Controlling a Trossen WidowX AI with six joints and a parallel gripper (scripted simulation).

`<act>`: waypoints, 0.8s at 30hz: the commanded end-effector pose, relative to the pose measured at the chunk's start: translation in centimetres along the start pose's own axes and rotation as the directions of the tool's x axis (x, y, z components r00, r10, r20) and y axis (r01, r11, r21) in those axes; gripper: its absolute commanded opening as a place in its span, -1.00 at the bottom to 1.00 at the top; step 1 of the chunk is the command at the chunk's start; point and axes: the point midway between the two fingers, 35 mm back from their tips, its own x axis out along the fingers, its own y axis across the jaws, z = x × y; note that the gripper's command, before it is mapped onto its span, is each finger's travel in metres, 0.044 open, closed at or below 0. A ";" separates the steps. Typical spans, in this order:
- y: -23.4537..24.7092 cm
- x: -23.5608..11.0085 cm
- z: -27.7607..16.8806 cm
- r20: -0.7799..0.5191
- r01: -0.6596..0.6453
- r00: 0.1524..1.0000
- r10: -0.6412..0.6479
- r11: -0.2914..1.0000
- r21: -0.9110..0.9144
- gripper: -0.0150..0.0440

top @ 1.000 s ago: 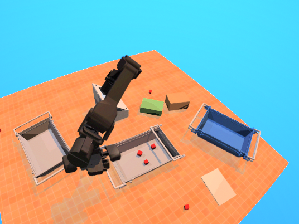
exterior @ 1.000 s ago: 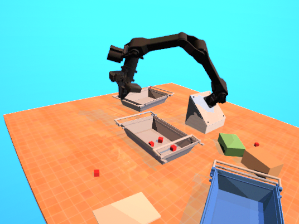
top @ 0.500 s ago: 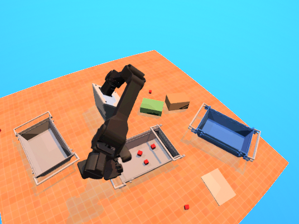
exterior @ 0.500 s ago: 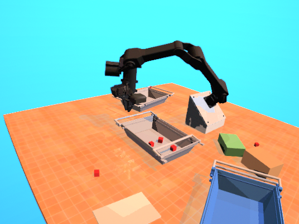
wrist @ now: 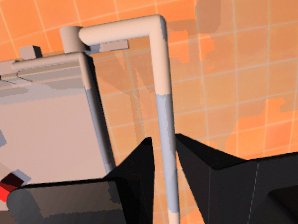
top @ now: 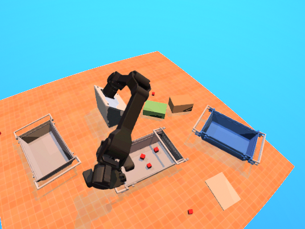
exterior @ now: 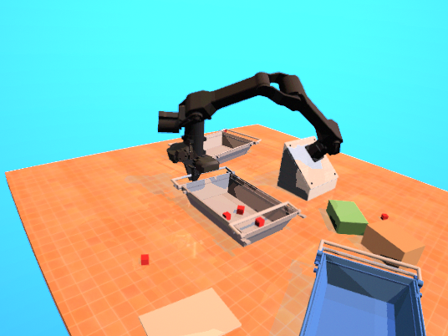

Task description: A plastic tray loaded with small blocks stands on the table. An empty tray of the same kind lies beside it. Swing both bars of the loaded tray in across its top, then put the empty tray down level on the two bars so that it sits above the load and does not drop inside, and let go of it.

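Note:
The loaded grey tray (top: 135,174) (exterior: 207,200) (wrist: 45,130) holds red blocks (top: 149,165) (exterior: 241,210). Its bar at the blue-tray end (top: 165,146) (exterior: 272,210) lies in across the top. Its other bar (top: 117,191) (wrist: 167,125) is swung out beyond the end. My gripper (exterior: 194,179) (wrist: 163,141) points down at that outer bar, its fingers slightly apart on either side of it, with gaps showing in the wrist view; it is not shut on the bar. The top view hides the fingertips. The empty grey tray (top: 46,155) (exterior: 236,155) stands on the table, its bars outward.
A blue tray (top: 227,139) (exterior: 355,309) stands beyond the loaded tray's far end. Green (top: 155,108) (exterior: 347,215) and brown (top: 180,103) (exterior: 393,242) boxes stand near the arm's base (top: 109,111) (exterior: 307,180). A flat beige plate (top: 222,191) (exterior: 190,315) and loose red cubes lie about.

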 end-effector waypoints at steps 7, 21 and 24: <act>1.7 -2.7 0.0 0.007 -0.002 1.000 0.002 1.000 0.006 -0.21; 5.1 -3.0 0.1 0.006 -0.004 1.000 0.004 1.000 0.006 -0.21; 6.1 -2.5 0.1 0.006 -0.005 1.000 0.005 1.000 0.006 -0.21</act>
